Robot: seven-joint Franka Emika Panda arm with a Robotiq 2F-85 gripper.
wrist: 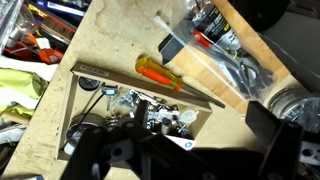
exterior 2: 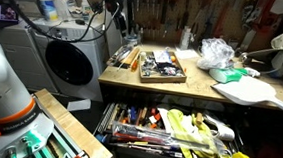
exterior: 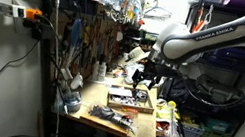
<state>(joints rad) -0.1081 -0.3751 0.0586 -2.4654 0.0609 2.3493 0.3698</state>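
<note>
Matt raw wood benchtop [wrist: 110,35], glossy orange plastic screwdriver handle [wrist: 157,71], rough wooden tray [wrist: 100,74]

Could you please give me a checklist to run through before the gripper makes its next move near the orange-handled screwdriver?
1. Jaws open: ok, the gripper shows its fingers set apart in the wrist view.
2. Gripper empty: ok, nothing sits between the fingers.
3. Orange-handled screwdriver reachable: ok, it lies uncovered along the rim of the wooden tray.
4. Gripper centred over the screwdriver: not ok, it hovers beside the tray.
5. Clearance above the small parts in the tray: ok, the fingers are well above them.
</note>
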